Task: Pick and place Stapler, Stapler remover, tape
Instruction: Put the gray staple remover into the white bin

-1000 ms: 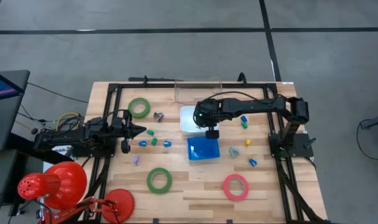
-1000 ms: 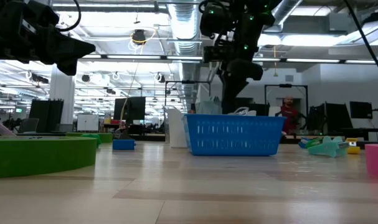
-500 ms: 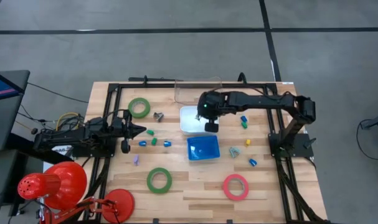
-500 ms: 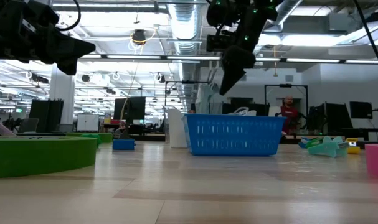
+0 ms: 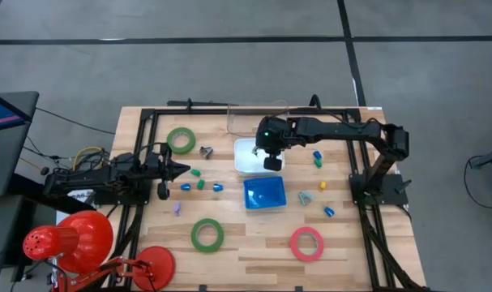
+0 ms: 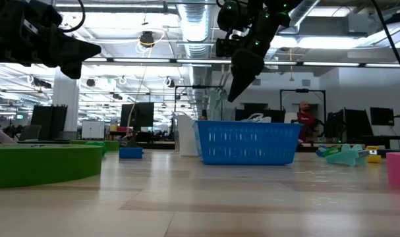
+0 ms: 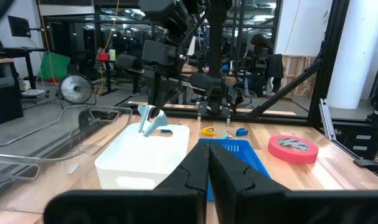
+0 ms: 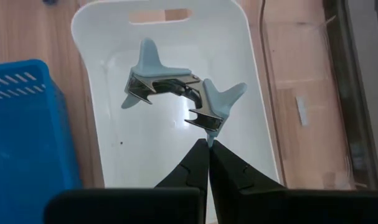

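Hovering over the white bin (image 5: 247,156), right claw (image 8: 207,144) pinches a staple remover (image 8: 176,93)

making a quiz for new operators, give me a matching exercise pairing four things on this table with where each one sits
Things:
1. light blue staple remover
2. pink-red flat ring of tape
3. blue slotted plastic basket
4. right gripper

Places:
A. near the table's front edge, right side
B. above the white plastic bin, fingers shut
C. held in the right gripper
D. mid-table, just in front of the white bin

Pairs: 1-C, 2-A, 3-D, 4-B
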Available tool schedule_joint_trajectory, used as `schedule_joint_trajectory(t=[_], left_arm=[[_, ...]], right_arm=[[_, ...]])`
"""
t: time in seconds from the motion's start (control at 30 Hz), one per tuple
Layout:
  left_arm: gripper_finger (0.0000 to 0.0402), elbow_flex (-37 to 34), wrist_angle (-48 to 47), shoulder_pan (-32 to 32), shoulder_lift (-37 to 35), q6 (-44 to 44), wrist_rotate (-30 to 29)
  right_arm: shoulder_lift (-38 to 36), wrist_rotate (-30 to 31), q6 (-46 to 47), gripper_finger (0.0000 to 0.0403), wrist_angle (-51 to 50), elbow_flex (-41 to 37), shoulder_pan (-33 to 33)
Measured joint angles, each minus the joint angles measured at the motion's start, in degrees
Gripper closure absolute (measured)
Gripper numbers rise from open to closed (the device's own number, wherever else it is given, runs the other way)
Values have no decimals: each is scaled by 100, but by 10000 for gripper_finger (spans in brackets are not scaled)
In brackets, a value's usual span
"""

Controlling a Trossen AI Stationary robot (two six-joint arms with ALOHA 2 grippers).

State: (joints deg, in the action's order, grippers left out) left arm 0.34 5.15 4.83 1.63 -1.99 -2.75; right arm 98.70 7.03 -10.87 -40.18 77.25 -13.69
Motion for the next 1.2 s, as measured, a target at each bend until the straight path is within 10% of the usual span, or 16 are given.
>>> schedule_joint_trajectory(t=[1.2], left_arm=[[398, 2, 144, -1, 229, 0, -1]], right_arm=[[380, -122, 45, 403, 399, -269, 10]])
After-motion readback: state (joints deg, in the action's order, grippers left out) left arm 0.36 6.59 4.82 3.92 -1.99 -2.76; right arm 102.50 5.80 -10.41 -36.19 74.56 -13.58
